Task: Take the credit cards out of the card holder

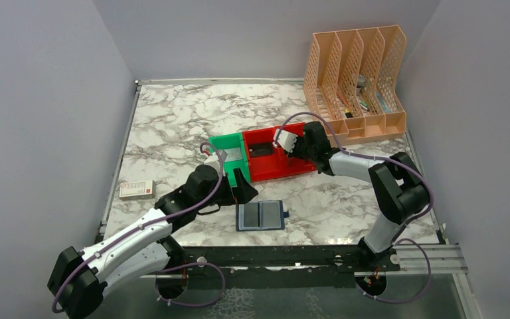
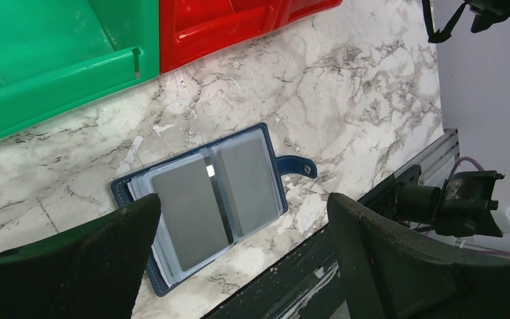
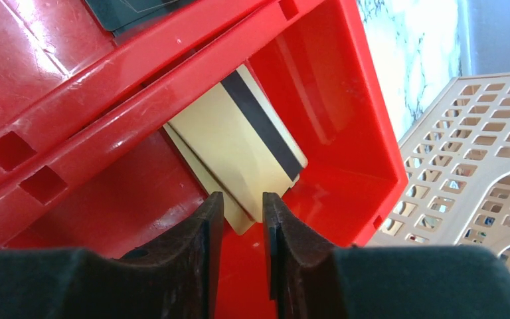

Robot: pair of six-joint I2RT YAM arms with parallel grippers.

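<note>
Table point(image 1: 172, 119): card holder point(image 1: 260, 215), red bin point(image 1: 285, 169), green bin point(image 1: 226, 141), rack point(image 1: 355, 80).

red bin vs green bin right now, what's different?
Contents: the red bin holds a beige, black-striped card and a dark card; the green bin shows a pale card in its visible part. Arms: the right gripper reaches into the red bin; the left gripper is outside the green bin. Shared: open-top plastic bins, side by side on the table.

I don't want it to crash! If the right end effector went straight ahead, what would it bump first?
Most likely the cream card with the black stripe in the red bin: the right end effector points straight at its near edge. Depth is hard to judge, though.
</note>
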